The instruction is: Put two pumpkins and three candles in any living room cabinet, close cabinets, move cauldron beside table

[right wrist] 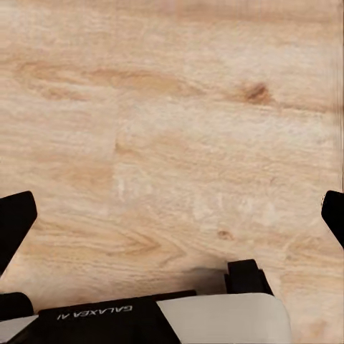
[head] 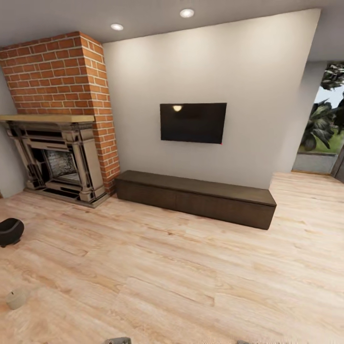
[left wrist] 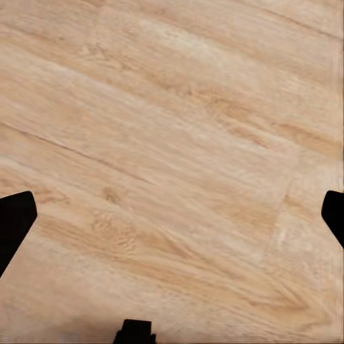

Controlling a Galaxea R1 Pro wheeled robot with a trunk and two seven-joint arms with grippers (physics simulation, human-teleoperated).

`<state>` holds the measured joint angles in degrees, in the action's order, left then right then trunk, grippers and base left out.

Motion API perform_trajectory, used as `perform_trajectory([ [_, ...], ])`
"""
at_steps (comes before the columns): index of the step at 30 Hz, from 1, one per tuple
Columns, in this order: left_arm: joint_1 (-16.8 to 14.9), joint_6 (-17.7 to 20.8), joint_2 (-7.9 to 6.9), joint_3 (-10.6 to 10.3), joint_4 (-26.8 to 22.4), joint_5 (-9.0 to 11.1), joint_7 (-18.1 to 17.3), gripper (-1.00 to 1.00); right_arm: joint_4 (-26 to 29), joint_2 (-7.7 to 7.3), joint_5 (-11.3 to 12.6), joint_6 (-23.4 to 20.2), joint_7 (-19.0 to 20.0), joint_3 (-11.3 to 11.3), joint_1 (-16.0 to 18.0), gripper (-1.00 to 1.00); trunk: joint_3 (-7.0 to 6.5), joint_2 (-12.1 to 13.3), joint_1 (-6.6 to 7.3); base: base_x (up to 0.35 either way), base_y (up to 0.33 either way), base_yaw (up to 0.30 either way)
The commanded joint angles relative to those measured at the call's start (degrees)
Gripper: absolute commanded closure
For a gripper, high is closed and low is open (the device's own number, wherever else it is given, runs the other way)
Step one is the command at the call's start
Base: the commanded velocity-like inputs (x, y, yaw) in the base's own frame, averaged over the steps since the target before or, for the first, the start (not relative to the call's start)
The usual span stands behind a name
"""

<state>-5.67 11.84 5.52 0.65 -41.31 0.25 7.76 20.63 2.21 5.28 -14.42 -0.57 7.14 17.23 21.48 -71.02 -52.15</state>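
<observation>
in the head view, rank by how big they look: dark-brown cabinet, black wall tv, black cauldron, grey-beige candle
1. long dark-brown wooden cabinet
2. black flat wall tv
3. round black cauldron, cut by the frame edge
4. stubby grey-beige candle

A home's living room — brick chimney breast (head: pixel 62 76) over an ornate fireplace (head: pixel 59 162) with a wooden mantel, wall-mounted television (head: pixel 193 123) on a plain pale wall, long low dark-brown cabinet (head: pixel 196 197) beneath it. Pale plank floor (head: pixel 191 272) throughout, recessed ceiling lights (head: pixel 187 13) — garden greenery (head: pixel 325 119) through an opening at the right.
</observation>
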Motion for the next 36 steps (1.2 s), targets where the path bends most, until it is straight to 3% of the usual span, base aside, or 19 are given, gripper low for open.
perform_trajectory([
  [1,0.0,-0.6,0.17,0.0,-0.2,-0.1,0.1,-1.00,0.2,-0.28,1.2,-0.3,0.0,1.3,0.2,-1.00,-0.12,0.4,0.23,0.000,0.000,-0.293],
  [5,0.0,-2.8,-0.21,0.0,0.1,0.0,0.1,-1.00,1.9,-0.52,3.1,0.0,0.3,5.8,1.1,-1.00,-0.83,2.0,1.10,0.000,0.000,-0.293],
  [8,0.0,-6.5,-0.25,0.0,0.5,0.1,0.2,-1.00,2.1,-0.43,3.4,1.5,0.3,7.4,1.1,-1.00,-1.37,3.2,1.76,0.000,0.000,-0.292],
  [15,-0.1,-9.3,-0.16,0.0,4.3,0.2,0.2,-1.00,1.9,-0.54,3.5,3.7,0.4,7.8,0.9,-1.00,-2.63,6.0,3.30,0.000,0.000,-0.292],
  [25,0.0,-9.5,-0.20,0.0,4.5,0.2,0.2,-1.00,-0.8,-0.54,3.4,3.4,0.4,7.8,0.9,-1.00,-3.98,10.0,5.50,0.000,0.000,-0.218],
  [36,0.0,-9.7,-0.25,0.0,4.5,0.2,-0.1,-1.00,-1.0,-0.47,3.3,3.1,0.5,7.8,0.9,-1.00,-3.03,10.0,5.50,0.000,0.000,-0.117],
])
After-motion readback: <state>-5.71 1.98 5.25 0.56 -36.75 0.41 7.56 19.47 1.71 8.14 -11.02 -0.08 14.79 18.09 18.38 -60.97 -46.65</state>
